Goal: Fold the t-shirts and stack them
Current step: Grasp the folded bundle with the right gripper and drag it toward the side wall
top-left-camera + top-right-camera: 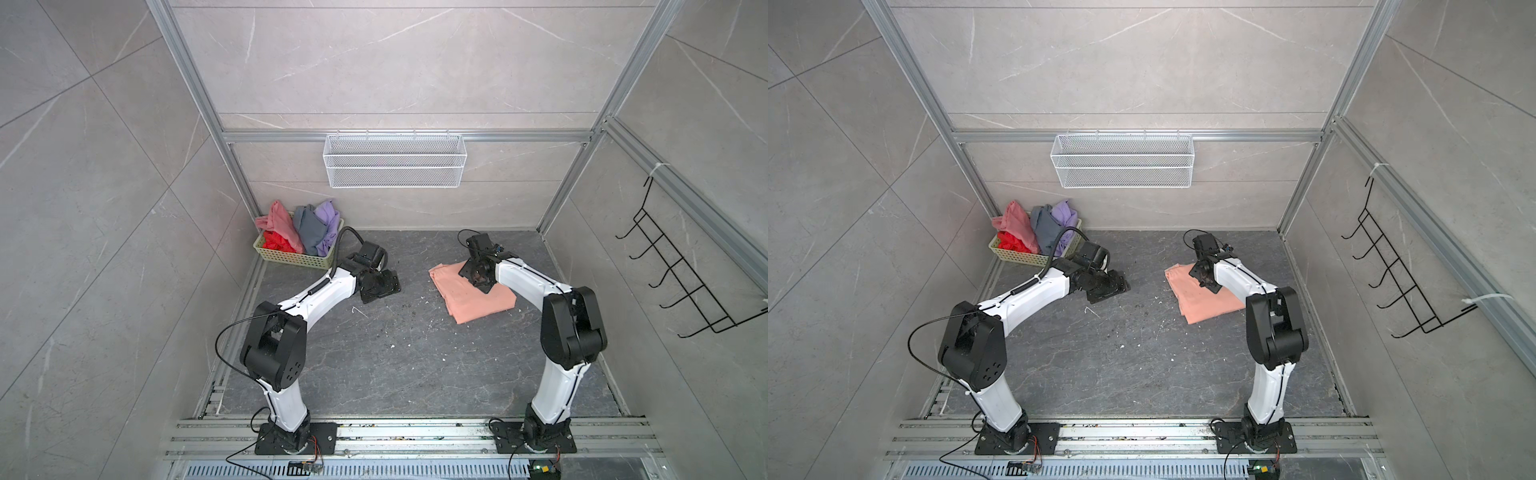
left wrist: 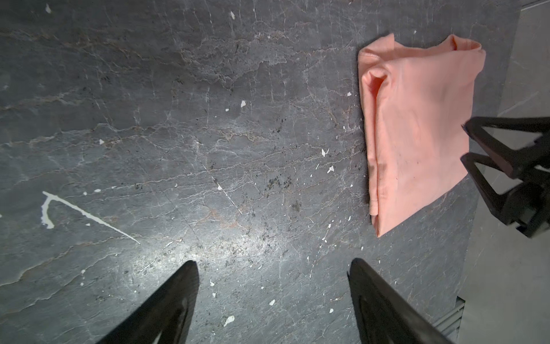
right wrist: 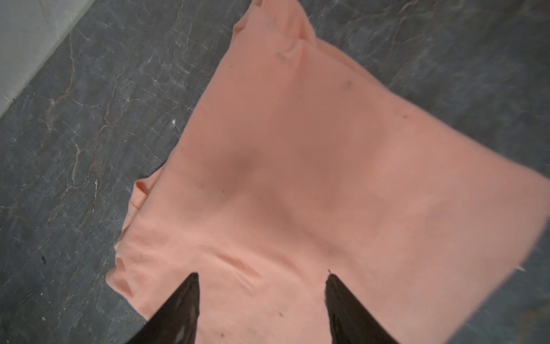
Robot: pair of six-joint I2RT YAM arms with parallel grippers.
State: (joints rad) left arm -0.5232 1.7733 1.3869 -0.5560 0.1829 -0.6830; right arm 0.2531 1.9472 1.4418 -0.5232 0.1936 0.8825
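Folded peach t-shirt (image 1: 478, 305) lay right, presumably the stack's base; left and right jaws gaped empty (other t-shirts (image 1: 309, 232) crammed the far-left basket (image 1: 286, 261)).

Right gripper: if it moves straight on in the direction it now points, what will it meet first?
Most likely the folded peach-orange t-shirt: it lies directly ahead of the right gripper, whose jaws stand open. How much gap remains between them is unclear.

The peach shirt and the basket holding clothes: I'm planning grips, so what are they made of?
Peach shirt: soft matte cloth, likely cotton knit; it creases and lies limp. Basket: probably plastic, pale yellow-green; rigid moulded lattice wall.
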